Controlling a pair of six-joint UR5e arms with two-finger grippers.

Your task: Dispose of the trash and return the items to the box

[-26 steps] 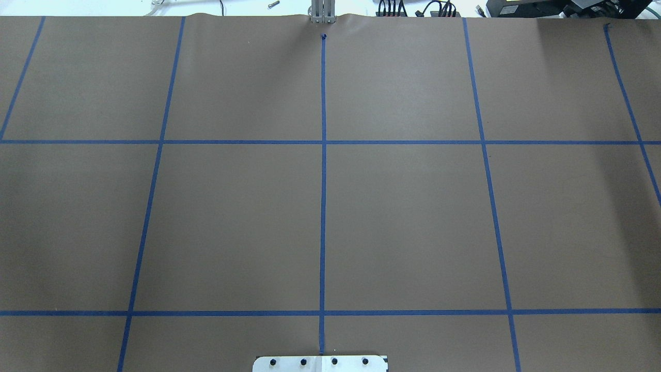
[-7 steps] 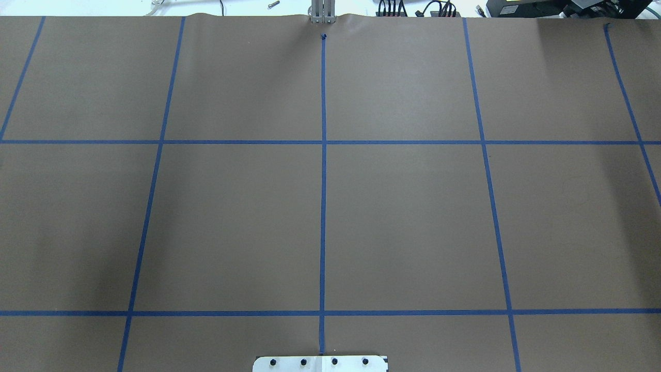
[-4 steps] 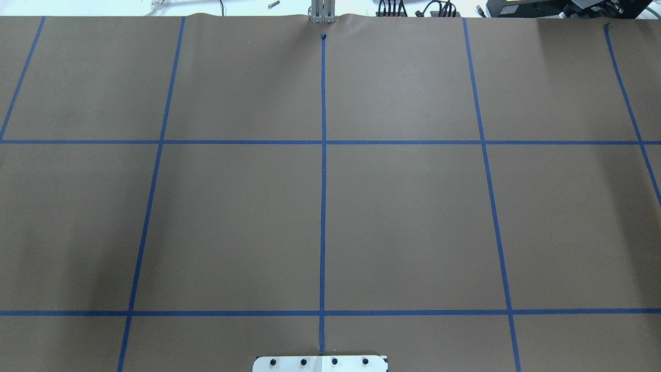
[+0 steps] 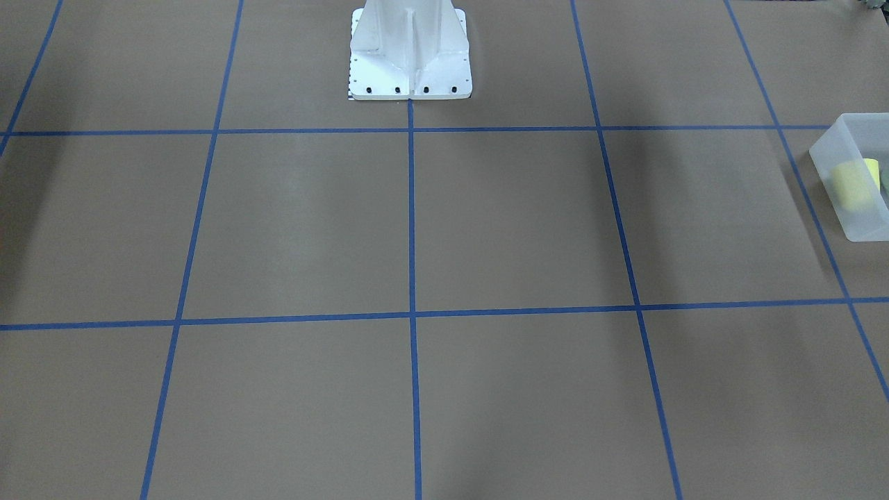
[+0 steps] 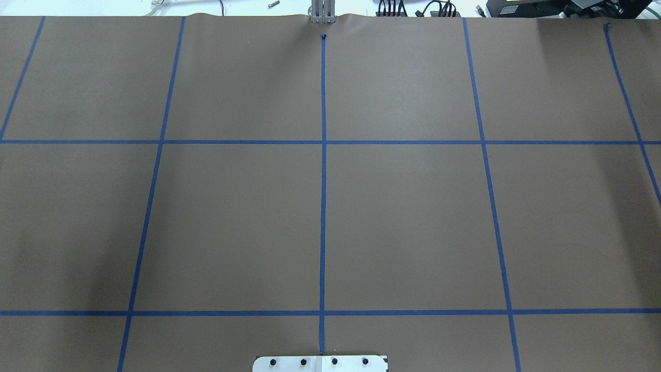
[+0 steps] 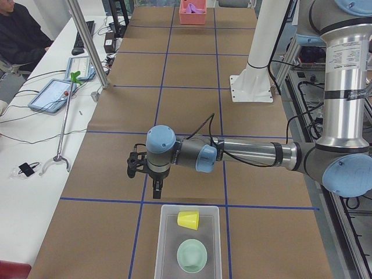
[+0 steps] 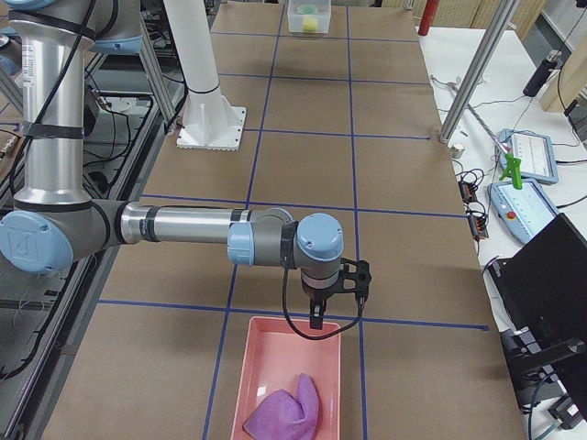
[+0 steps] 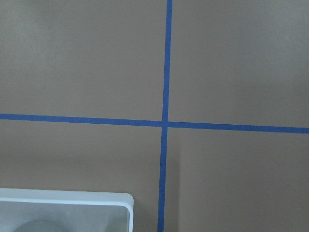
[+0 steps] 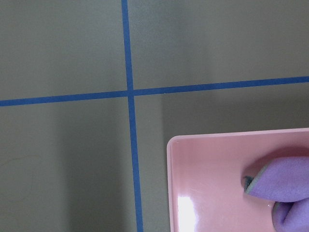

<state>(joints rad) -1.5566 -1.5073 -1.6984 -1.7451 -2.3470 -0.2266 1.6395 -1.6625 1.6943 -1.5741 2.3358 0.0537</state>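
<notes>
Yellow cup and mint-green bowl both lie inside the frosted box, which stands at the table's end on the robot's left. The cup is at the box's end nearer the table's middle and the bowl is at the other end, the two close but apart. The table is covered in brown paper and marked with a grid of blue tape, and the white stand stands at its robot-side edge. At the opposite end of the table sits a pink tray holding a crumpled purple cloth. Along the operators' side a person sits by two tablets (only the side cameras catch any of this). The left gripper hangs with its fingers pointing down over the paper, just outside the box's short wall on the cup's side, so the cup is the nearer item and the bowl lies beyond it. The right gripper hangs likewise at the inner short edge of the pink tray, well apart from the box. Whether either gripper's fingers are apart or together cannot be told, since the wrist cameras show only paper, tape and a corner of each container.
</notes>
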